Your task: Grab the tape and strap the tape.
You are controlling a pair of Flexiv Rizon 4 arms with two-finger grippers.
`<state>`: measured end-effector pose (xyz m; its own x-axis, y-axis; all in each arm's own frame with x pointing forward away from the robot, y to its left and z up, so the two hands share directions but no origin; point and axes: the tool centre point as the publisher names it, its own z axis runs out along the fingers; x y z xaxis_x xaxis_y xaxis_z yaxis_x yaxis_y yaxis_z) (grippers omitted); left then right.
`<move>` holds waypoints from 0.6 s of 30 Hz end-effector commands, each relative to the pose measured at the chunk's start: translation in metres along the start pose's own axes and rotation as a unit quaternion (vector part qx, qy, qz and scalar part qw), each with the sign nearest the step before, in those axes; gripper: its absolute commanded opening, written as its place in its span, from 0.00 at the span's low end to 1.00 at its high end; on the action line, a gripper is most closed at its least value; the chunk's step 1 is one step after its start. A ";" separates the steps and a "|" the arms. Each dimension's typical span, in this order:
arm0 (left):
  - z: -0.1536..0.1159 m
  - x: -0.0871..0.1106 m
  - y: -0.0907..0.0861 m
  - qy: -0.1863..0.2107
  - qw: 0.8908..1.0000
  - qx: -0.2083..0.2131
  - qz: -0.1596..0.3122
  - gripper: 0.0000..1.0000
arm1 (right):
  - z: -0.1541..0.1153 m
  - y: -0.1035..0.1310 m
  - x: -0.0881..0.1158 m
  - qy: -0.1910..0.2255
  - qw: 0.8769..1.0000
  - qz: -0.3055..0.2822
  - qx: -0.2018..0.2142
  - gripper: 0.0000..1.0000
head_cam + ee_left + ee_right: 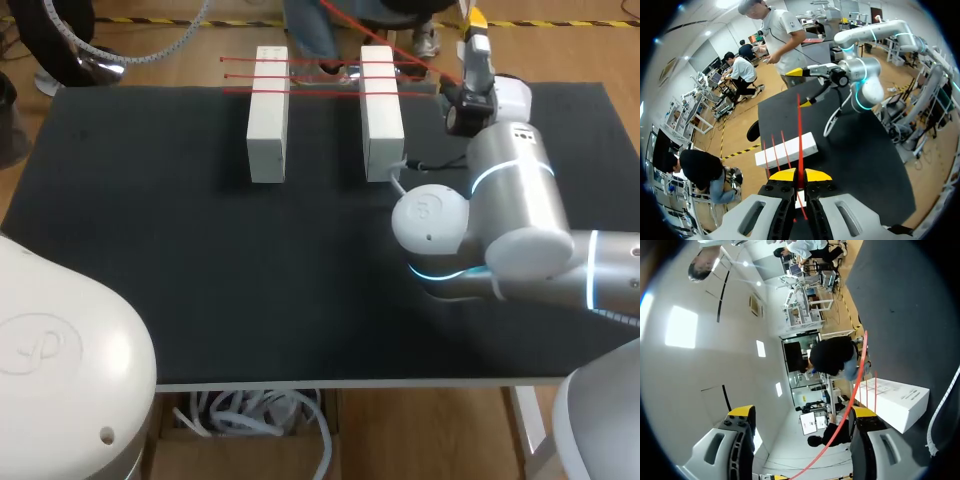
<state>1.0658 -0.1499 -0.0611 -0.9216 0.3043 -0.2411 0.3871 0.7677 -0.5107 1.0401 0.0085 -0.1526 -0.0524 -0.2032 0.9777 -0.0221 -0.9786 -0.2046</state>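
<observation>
Two white blocks (268,115) (381,110) stand side by side at the back of the black table (200,270). Three strands of red tape (320,75) cross their far ends. One more red strand (390,45) slants from beyond the far edge to my right gripper (474,35), which is beside the right block. In the right wrist view that gripper (802,412) is open wide, with the tape (857,375) running along one finger (863,412). My left gripper (800,175) is shut on the red tape (799,130), looking over the blocks (790,150) towards my right gripper (802,87). It is out of the head view.
My right arm's elbow (500,230) hangs over the table's right half. A white cable (398,172) loops down next to the right block's near end. The table's left side and front lie bare.
</observation>
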 end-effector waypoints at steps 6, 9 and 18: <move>-0.001 -0.001 -0.001 0.002 1.000 -0.002 -0.001 0.00 | 0.002 0.003 0.001 0.003 1.000 -0.001 -0.012 0.78; -0.001 -0.001 -0.001 0.002 1.000 -0.002 -0.001 0.00 | 0.001 0.003 0.002 0.003 1.000 0.001 -0.012 0.79; -0.001 -0.001 -0.001 0.002 1.000 -0.002 -0.001 0.00 | 0.003 0.010 0.003 0.006 1.000 -0.001 -0.020 0.87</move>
<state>1.0658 -0.1499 -0.0611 -0.9216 0.3043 -0.2411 0.3871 0.7677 -0.5107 1.0408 -0.0023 -0.1532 -0.0675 -0.2031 0.9768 -0.0558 -0.9768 -0.2070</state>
